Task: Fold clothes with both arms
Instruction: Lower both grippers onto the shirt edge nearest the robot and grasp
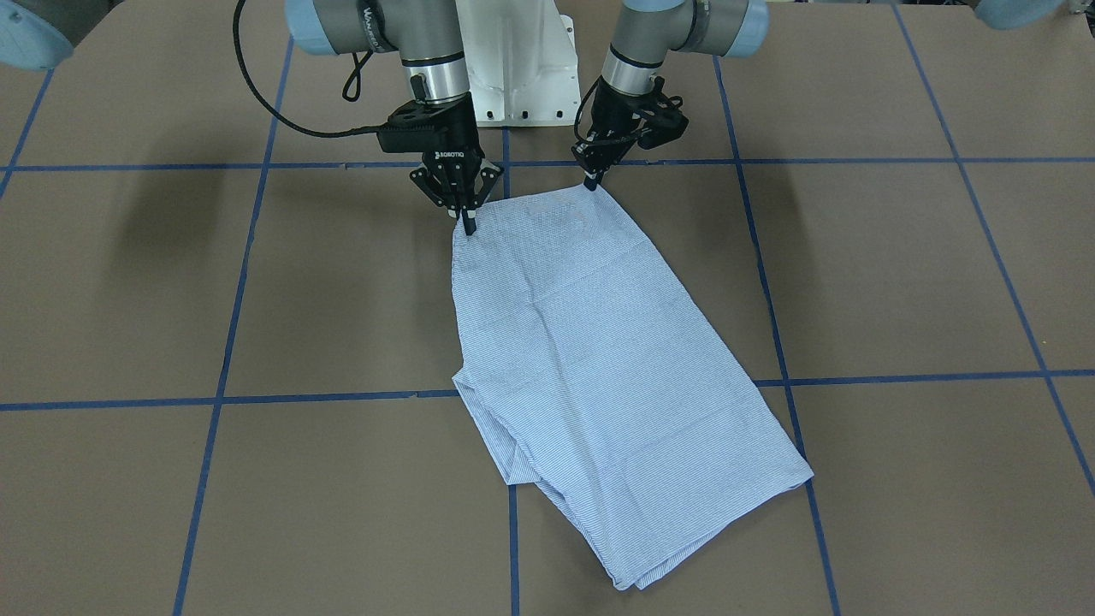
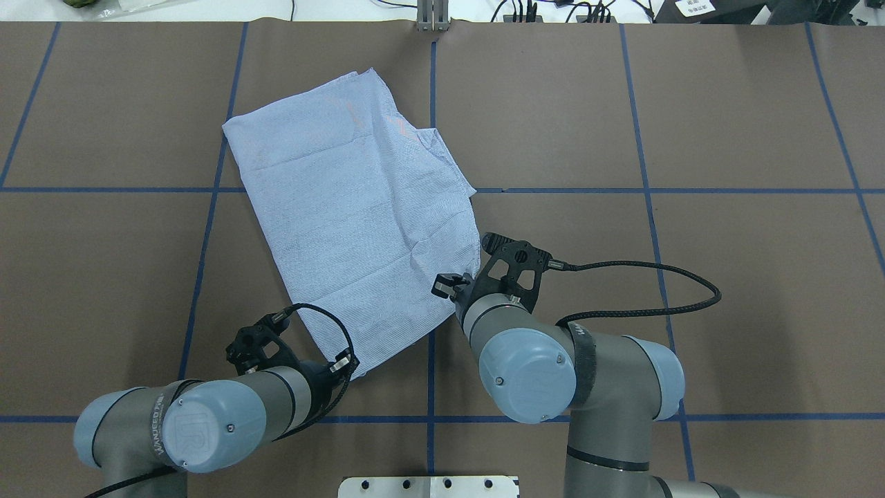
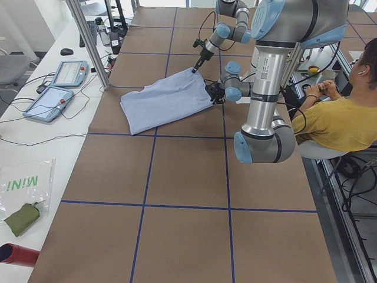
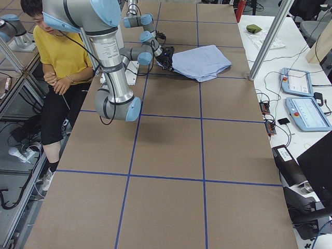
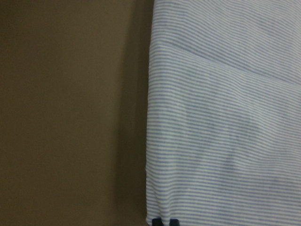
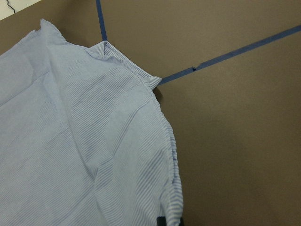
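Left tool, fingers pressed together, pinches one corner of the shirt on the side nearest the robot. My right tool pinches the neighbouring corner the same way. I see the light blue striped shirt folded into a long panel, lying on the brown desk with its near end held up. It slants away from the white pedestal toward the robot's left, crossing blue tape lines.

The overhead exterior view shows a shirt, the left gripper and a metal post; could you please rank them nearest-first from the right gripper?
1. The shirt: pinched by the right gripper.
2. The left gripper: at the shirt's other near corner.
3. The metal post: table's far edge.
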You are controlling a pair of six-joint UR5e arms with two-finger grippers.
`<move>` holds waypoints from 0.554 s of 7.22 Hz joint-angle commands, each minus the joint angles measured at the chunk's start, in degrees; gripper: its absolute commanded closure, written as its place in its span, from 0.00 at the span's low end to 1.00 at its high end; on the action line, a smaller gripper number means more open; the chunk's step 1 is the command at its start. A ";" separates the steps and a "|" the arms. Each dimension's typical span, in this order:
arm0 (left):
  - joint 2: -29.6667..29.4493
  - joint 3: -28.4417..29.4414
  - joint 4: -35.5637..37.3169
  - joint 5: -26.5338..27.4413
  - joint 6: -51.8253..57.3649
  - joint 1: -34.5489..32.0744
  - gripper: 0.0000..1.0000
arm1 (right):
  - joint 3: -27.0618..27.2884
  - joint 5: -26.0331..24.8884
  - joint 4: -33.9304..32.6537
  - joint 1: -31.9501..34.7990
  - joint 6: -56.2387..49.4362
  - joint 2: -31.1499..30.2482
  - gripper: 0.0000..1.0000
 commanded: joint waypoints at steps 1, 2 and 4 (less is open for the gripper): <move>0.08 -6.34 0.18 -0.26 0.40 -0.23 1.00 | 1.40 0.05 0.28 0.24 -0.56 -2.69 1.00; 0.08 -11.61 1.22 -0.43 1.79 -0.41 1.00 | 6.54 0.14 0.10 -1.15 -0.56 -6.44 1.00; -0.18 -19.36 5.87 -0.61 1.81 -0.24 1.00 | 19.46 -5.79 -0.16 -10.60 -0.56 -16.46 1.00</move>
